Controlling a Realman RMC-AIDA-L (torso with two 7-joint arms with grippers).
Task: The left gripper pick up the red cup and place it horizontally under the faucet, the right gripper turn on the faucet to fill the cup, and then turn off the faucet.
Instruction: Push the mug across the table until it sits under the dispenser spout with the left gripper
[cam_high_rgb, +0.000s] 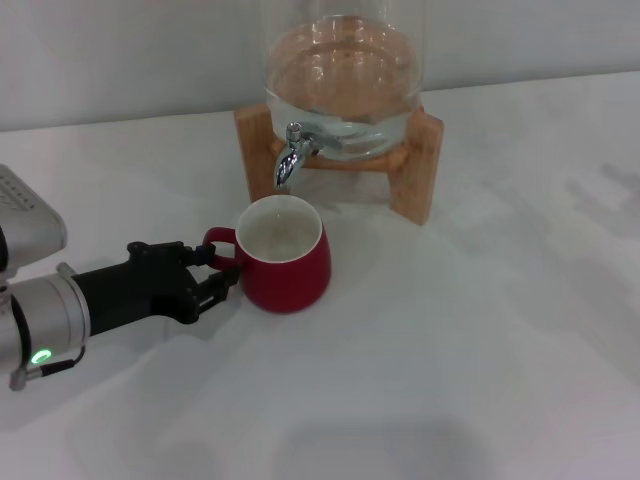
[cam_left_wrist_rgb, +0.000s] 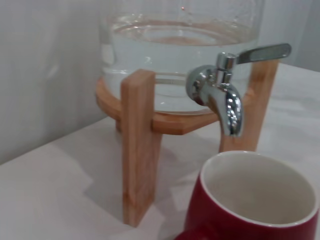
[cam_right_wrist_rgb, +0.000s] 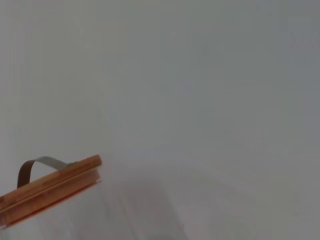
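Note:
The red cup (cam_high_rgb: 290, 268) stands upright on the white table, its white inside empty, just in front of and below the faucet (cam_high_rgb: 291, 154). My left gripper (cam_high_rgb: 220, 273) reaches in from the left with its black fingers part open around the cup's loop handle. The left wrist view looks over the red cup's rim (cam_left_wrist_rgb: 252, 200) at the chrome faucet (cam_left_wrist_rgb: 224, 95), whose lever points sideways. No water runs from the spout. My right gripper is out of view.
The glass water jar (cam_high_rgb: 345, 80) holds water and rests on a wooden stand (cam_high_rgb: 417, 170) at the back of the table. The right wrist view shows only the jar's wooden lid (cam_right_wrist_rgb: 50, 187) and a grey wall.

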